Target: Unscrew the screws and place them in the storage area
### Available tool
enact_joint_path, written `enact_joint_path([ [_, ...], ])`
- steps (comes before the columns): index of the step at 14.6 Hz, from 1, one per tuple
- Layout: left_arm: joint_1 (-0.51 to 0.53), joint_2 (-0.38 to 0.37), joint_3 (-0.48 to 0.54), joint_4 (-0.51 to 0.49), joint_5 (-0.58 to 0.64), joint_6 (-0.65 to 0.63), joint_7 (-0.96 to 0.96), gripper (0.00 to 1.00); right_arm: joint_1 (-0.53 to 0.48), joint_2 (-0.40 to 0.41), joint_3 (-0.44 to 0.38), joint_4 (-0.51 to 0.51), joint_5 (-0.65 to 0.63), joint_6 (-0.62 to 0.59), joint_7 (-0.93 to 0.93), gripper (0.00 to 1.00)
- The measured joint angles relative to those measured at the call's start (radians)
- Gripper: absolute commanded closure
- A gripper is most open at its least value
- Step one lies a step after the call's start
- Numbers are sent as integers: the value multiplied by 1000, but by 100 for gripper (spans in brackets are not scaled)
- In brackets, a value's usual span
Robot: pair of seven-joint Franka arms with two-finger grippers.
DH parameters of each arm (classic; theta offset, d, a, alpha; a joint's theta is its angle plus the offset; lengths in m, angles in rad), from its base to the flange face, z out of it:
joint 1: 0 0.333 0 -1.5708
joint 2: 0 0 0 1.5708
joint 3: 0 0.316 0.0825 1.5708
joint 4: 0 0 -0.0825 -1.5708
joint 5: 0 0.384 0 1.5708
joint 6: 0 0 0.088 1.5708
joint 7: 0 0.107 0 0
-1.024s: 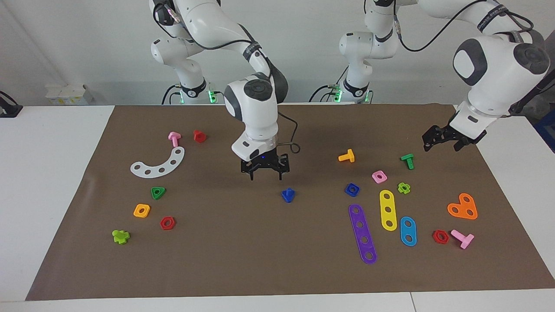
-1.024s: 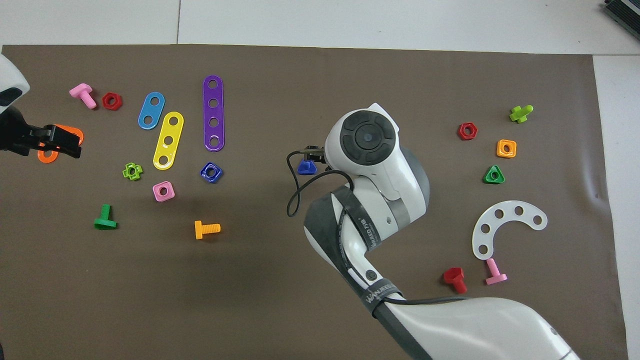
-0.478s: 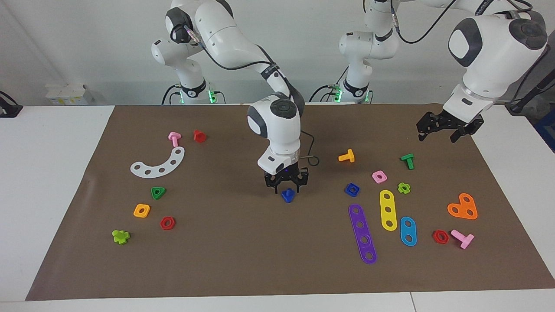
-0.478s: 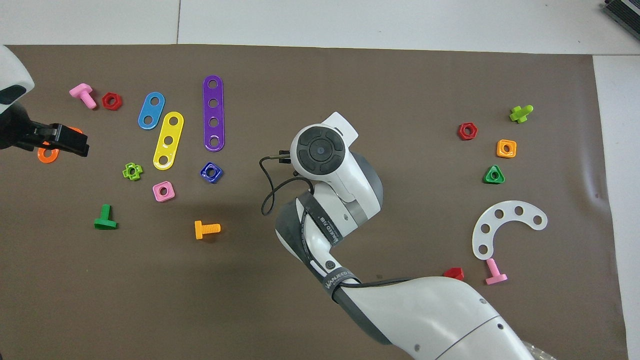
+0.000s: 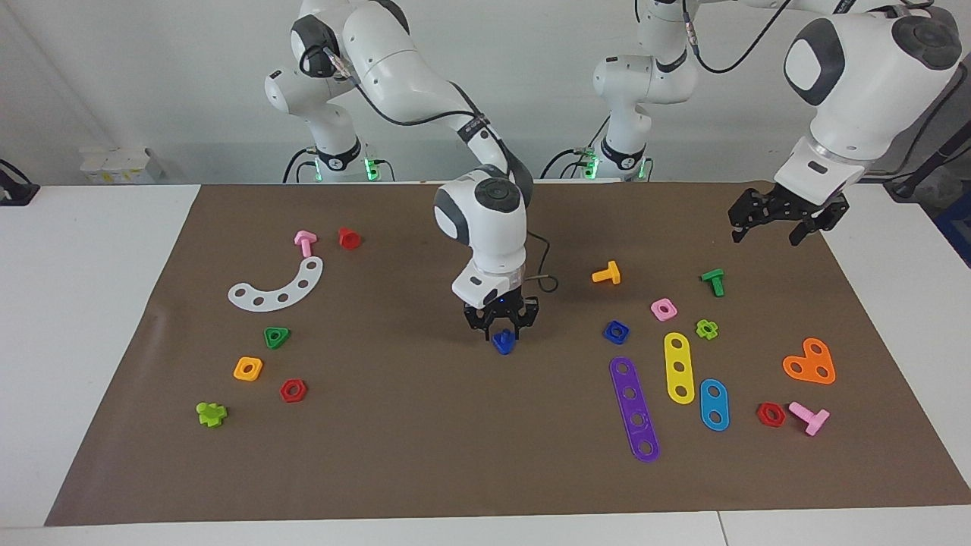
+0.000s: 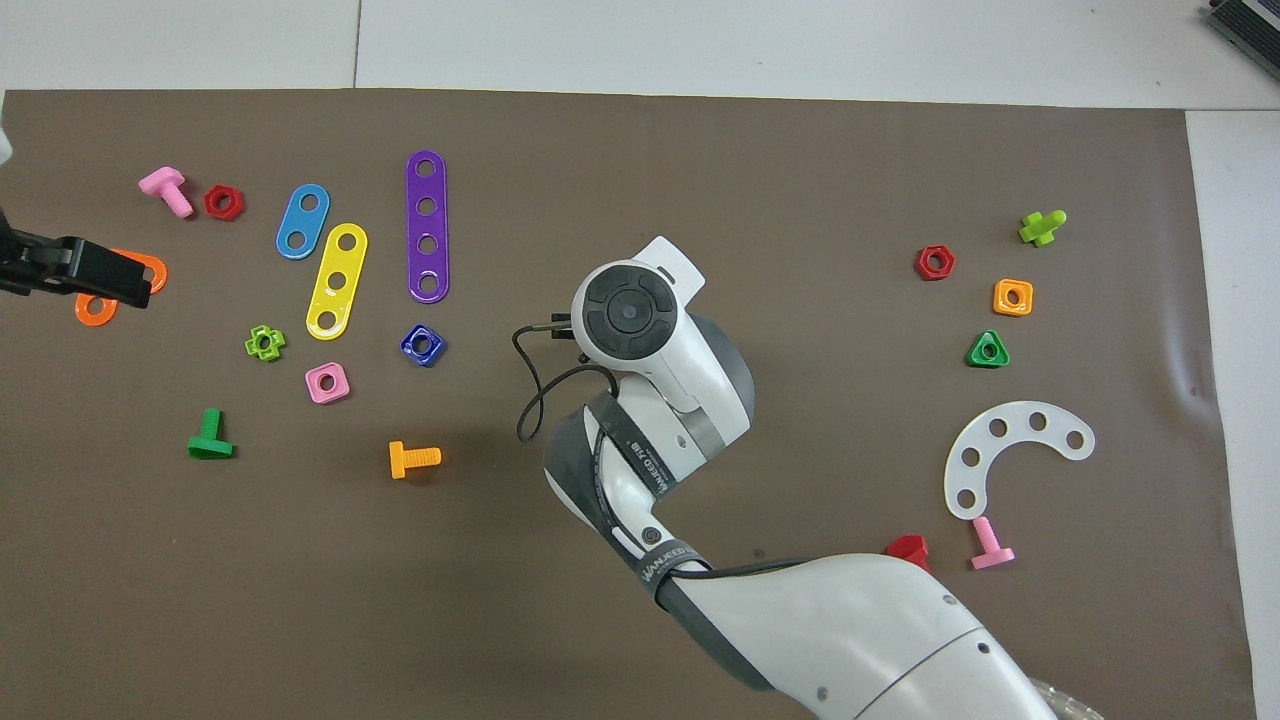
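Note:
The blue screw (image 5: 503,343) stands on its triangular head in the middle of the brown mat, stem up. My right gripper (image 5: 501,331) is down on it, fingers part open around the stem. From overhead the right arm's wrist (image 6: 628,310) hides both the screw and those fingers. The storage area is the mat around the white curved strip (image 5: 277,287) (image 6: 1010,450), at the right arm's end, with small coloured nuts and screws scattered about. My left gripper (image 5: 781,221) (image 6: 130,285) hangs open in the air over the mat's edge at the left arm's end, holding nothing.
Purple (image 5: 634,409), yellow (image 5: 679,368) and blue (image 5: 714,404) strips and an orange heart plate (image 5: 810,364) lie at the left arm's end, with a blue square nut (image 5: 616,331), pink nut (image 5: 664,309), orange screw (image 5: 608,273) and green screw (image 5: 713,280).
My right gripper has swung over the blue screw, dropped onto it and partly closed its fingers around the stem. The left gripper has lifted and drifted slightly toward the robots.

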Motion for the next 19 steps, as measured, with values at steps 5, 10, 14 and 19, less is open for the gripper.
enact_joint_path([
  [5, 101, -51, -157, -14, 0, -24, -74, 0, 0, 0, 0, -19, 0, 7, -12, 62],
  [10, 118, -54, -158, -60, 0, -8, -76, 0, 0, -1, 7, -14, 0, 9, -12, 100],
  [14, 122, -54, -159, -91, 0, 88, -76, 0, -23, -26, 4, 10, 0, 7, -12, 100],
  [19, 126, -57, -158, -99, 0, 106, -76, 0, -254, -234, -2, -97, 0, -78, -236, 100],
])
